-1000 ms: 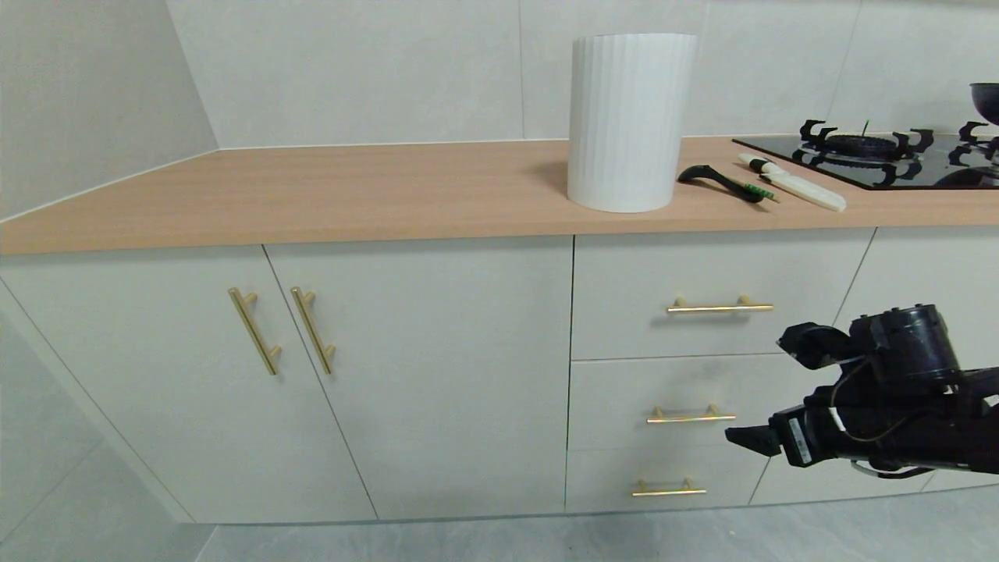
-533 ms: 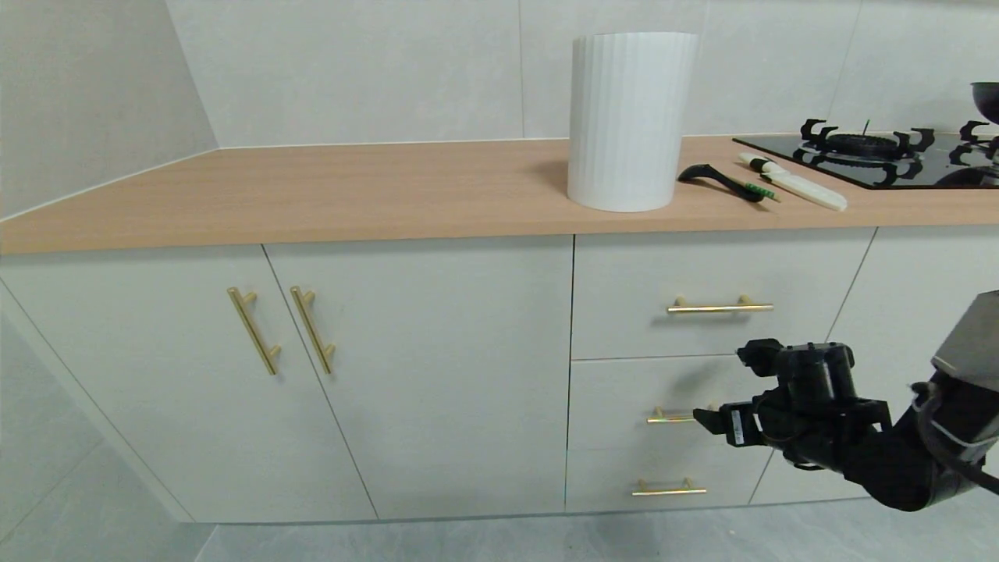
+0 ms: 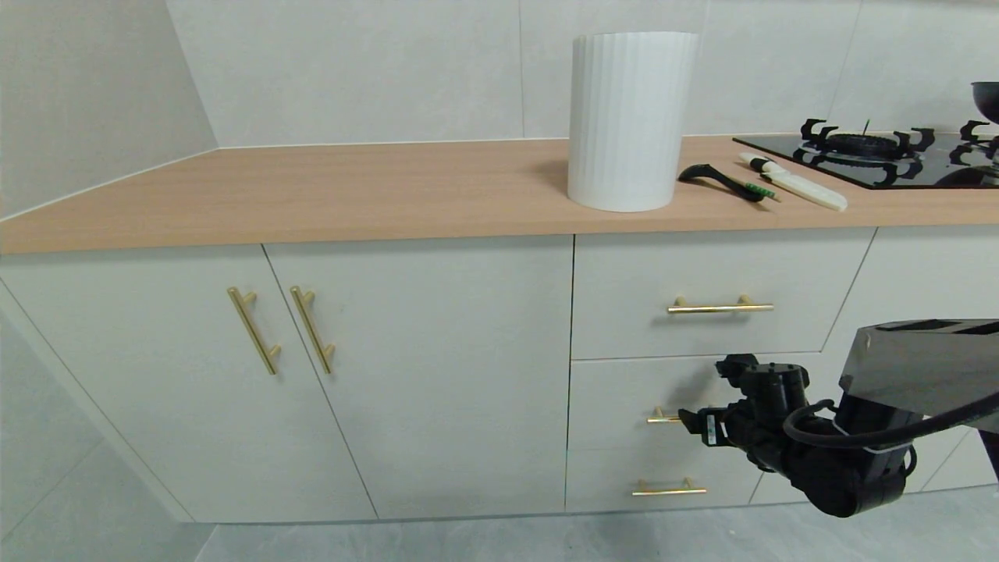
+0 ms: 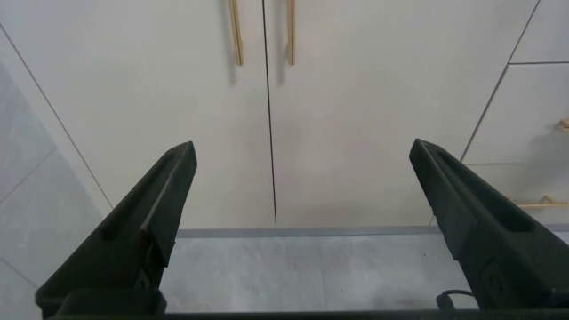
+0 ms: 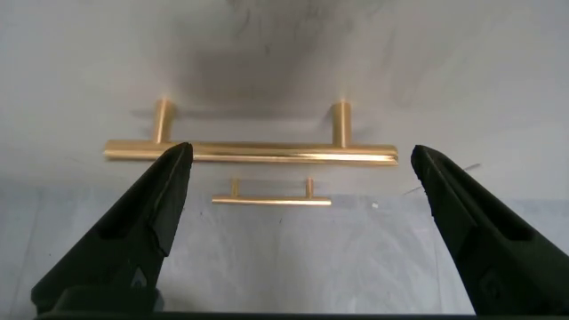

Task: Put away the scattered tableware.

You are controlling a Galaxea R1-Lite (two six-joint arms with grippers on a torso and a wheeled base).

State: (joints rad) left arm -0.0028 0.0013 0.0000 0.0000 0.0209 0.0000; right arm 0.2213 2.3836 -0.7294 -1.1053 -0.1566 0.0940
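The right tool is spread wide, facing the middle drawer's handle below the desk. The left tool is spread too, facing the cupboard doors. A black ladle and a white knife lie near the desk's front edge, between the white ribbed tub and the hob.

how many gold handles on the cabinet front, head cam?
5. Two upright door handles, left and right. Three drawer handles stacked: top, middle partly behind the right gripper, bottom. The arm may hide more at right.
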